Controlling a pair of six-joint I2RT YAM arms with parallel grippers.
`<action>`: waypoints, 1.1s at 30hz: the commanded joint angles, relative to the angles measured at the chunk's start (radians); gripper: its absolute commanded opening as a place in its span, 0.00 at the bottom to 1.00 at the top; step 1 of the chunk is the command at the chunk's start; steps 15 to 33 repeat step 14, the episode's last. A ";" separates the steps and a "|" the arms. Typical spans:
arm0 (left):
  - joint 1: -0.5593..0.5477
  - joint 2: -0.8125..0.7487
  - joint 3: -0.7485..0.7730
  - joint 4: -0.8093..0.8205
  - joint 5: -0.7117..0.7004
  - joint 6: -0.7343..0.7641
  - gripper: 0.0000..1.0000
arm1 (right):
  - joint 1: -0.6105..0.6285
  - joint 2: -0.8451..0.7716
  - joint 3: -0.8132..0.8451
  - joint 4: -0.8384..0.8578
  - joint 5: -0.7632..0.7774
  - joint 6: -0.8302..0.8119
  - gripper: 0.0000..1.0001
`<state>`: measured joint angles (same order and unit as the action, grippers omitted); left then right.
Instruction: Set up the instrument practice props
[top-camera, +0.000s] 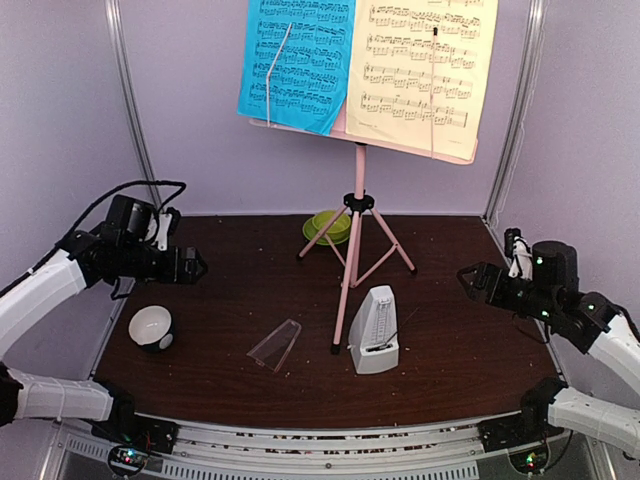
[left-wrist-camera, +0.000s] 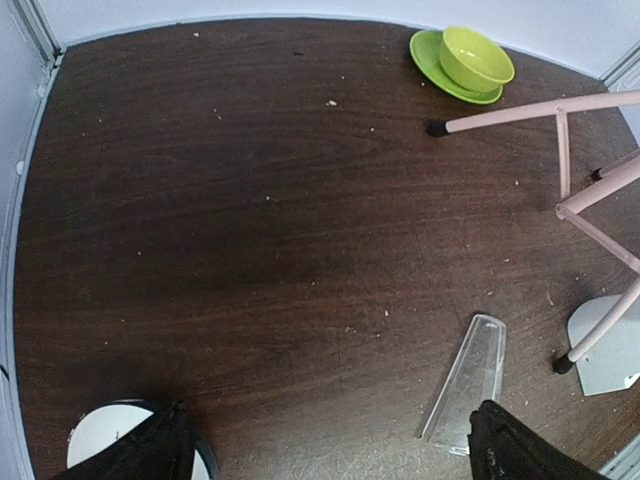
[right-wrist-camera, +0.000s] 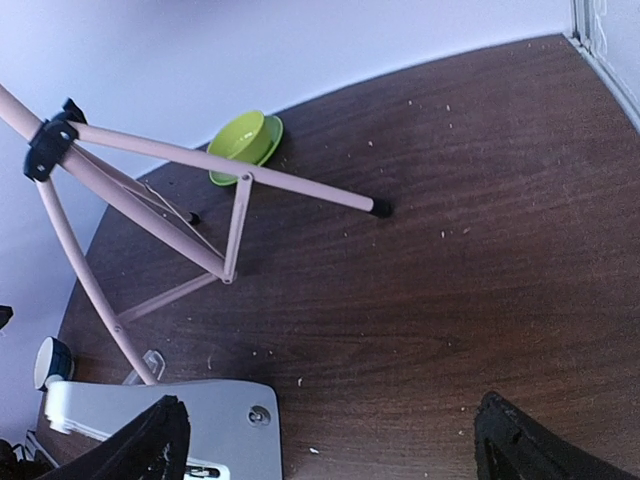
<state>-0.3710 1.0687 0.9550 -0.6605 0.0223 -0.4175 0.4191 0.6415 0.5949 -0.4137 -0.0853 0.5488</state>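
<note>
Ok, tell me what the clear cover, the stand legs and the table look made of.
The cover: likely clear hard plastic; the table grain shows through it and its edges catch light. The stand legs: thin pink tubes, probably painted metal, with black rubbery tips. The table: dark wood or wood-look laminate, streaky grain, slight sheen.

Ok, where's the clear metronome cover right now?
In the top view, the clear cover lies on the table left of centre, between the small bowl and the white metronome.
</note>
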 joint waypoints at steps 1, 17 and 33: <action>0.006 0.024 -0.108 0.179 0.078 -0.033 0.98 | -0.005 -0.022 -0.119 0.150 -0.020 0.066 1.00; 0.005 0.112 -0.143 0.286 0.121 -0.047 0.98 | -0.005 -0.165 -0.265 0.194 0.005 0.103 1.00; 0.005 0.112 -0.143 0.286 0.121 -0.047 0.98 | -0.005 -0.165 -0.265 0.194 0.005 0.103 1.00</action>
